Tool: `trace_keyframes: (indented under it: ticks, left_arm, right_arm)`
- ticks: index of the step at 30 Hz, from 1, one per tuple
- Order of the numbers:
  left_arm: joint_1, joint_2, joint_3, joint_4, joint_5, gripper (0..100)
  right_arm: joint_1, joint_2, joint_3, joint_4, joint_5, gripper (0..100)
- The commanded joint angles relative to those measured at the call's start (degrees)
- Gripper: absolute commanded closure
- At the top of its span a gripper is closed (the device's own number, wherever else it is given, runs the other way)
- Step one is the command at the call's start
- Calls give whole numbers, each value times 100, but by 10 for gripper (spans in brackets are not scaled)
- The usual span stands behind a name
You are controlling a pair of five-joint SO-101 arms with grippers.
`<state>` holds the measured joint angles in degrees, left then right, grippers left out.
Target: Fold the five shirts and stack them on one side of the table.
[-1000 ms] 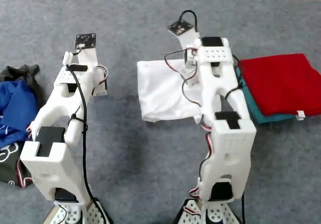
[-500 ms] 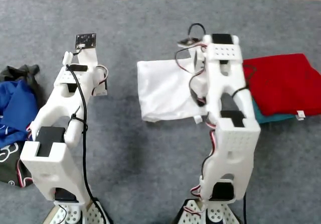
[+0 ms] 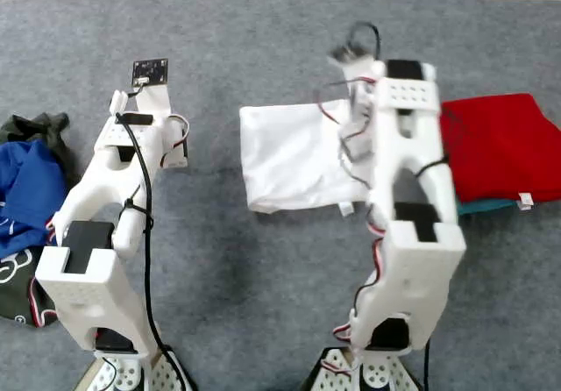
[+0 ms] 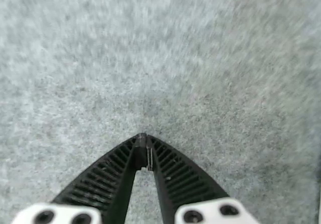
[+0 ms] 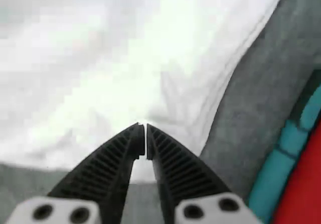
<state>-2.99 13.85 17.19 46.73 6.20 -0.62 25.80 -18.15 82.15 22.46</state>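
White shirt (image 3: 289,154) lies folded, right under R end effector (image 5: 145,129); tips pinched together, no cloth visibly btwn them, near the shirt's edge on the stack side. Just past that edge: strip of bare tabletop (image 3: 219,259), then red shirt (image 3: 500,141) on teal shirt (image 3: 478,205). L end effector (image 4: 143,141) also closed, over bare tabletop; blue shirt (image 3: 26,189) heaped well off to its outer side. Step is prob. moving white onto red. To do it well: open first, bite all layers at the edge, lift level so the fold holds.

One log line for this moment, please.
left gripper: shut, over table | right gripper: shut, over white shirt | stack: red shirt on teal shirt | unfolded: blue shirt
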Motion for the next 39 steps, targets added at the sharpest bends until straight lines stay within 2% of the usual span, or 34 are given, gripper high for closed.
trace_keyframes:
  ticks: [1,5,12,15,21,26,30,35,37,39]
  left_arm:
    - [40,-299,-31,-62,-18,970]
    - [31,-299,-31,-62,-18,970]
    - [40,-299,-40,-70,-18,970]
    - [40,-299,-40,-70,-18,970]
    - [40,-299,-40,-70,-18,970]
    - [40,-299,-40,-70,-18,970]
    - [22,-299,-40,-70,-18,970]
    - [40,-299,-48,-70,-18,970]
    - [40,-299,-57,-70,-18,970]
    - [48,-299,-84,-70,-9,970]
  right_arm:
    - [-360,259,-593,-862,-615,984]
    - [-360,1042,-998,-844,-633,984]
    - [-211,1473,-1965,1187,-607,984]
    - [-79,1552,-2264,1723,-598,984]
    - [53,1569,-2158,1908,-598,985]
    - [123,1455,-1174,1908,-580,985]
    - [571,716,-198,1899,-123,985]
    - [1292,-497,338,1855,633,985]
    - [1301,-840,321,1670,686,985]
    - [1002,-1033,224,1301,580,984]
